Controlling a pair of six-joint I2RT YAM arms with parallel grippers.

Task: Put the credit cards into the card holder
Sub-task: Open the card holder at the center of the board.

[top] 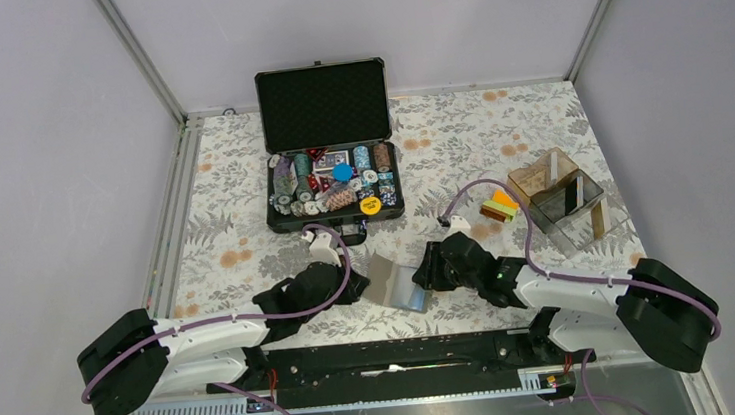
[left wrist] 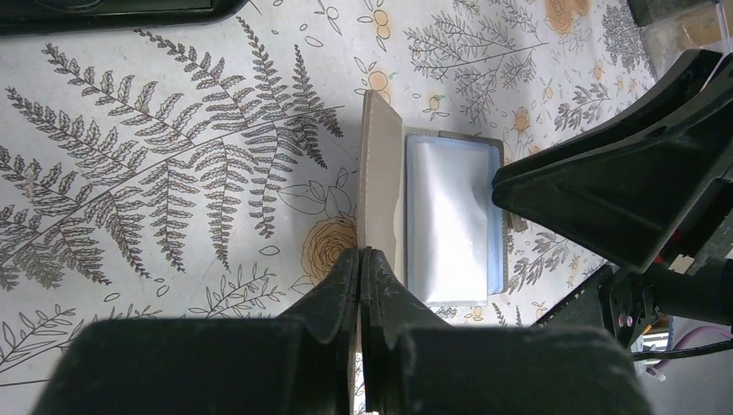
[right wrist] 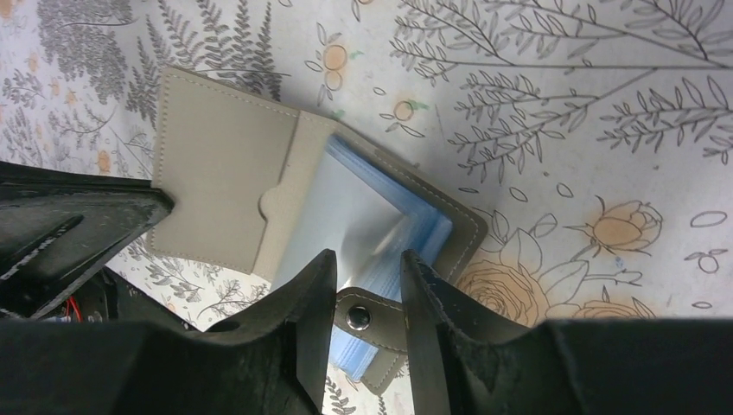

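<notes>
Right now the flat grey bifold card holder (top: 397, 283) lies open on the floral-print worktop (top: 498, 136), btwn the two claws. Left claw (left wrist: 363, 259) is closed, pinching the edge of the holder's plain grey flap (left wrist: 380, 173) so that half is lifted off the worktop. The other half, w/ the light blue clear sleeves (right wrist: 372, 216), lies flat. Right claw (right wrist: 367, 290) has its jaws partly apart, astride the edge w/ the snap tab (right wrist: 356, 318); can't tell if it touches anything, and nothing reads as held. The stack of thin orange, yellow and green plastic credit cards (top: 499, 206) sits well apart to the right, just beside the clear brownish acrylic box (top: 562, 201), so none is in yet

Step in hand, as I judge it: getting the holder spread and steady, i.e. prep for loading. Left claw shd grip the flap firmly w/o pulling, since a tug wd prob drag the light wallet across the print. Flap needs to go back far enough that the sleeve mouths face up. Right claw is nearer the cards, so prob the one to fetch. It shd lift straight up so its fingers don't snag the tab or flick the sleeves. Thin cards are hard to pinch: take the top one by a short edge, feed it in at a shallow angle, one at a time
</notes>
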